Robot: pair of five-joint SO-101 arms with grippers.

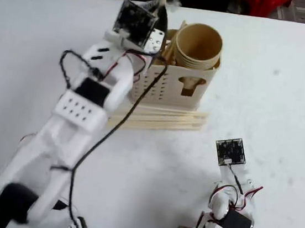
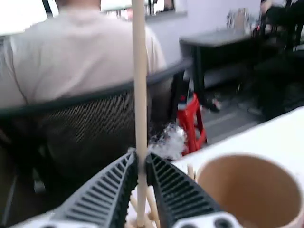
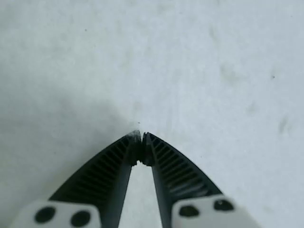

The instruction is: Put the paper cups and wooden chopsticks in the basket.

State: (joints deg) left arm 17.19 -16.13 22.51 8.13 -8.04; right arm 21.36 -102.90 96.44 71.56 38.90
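The left pincer (image 2: pixel 141 159) is gripping a pale, round wooden chopstick (image 2: pixel 139 71) narrowly between its black ribbed fingers (image 2: pixel 114 183). The stick is standing upright and rising well above the fingertips. Its lower end is pointing down among further sticks below the pincer. Just beside and beyond the pincer, the open mouth of a tan paper cup (image 2: pixel 249 187) is showing.

In the high view, the right arm (image 1: pixel 227 223) is sitting at the near edge of the white surface (image 1: pixel 277 96). The right pincer (image 3: pixel 139 142) is pressing its tips together on nothing, over bare surface. Farther out, a bundle of loose wooden chopsticks (image 1: pixel 163 118) is lying flat, just beside the near wall of the cream perforated basket (image 1: pixel 172 88). A stack of nested paper cups (image 1: pixel 199 44) is standing inside the basket. The left arm (image 1: pixel 80 111) is stretching over the basket's left corner and covering part of it.
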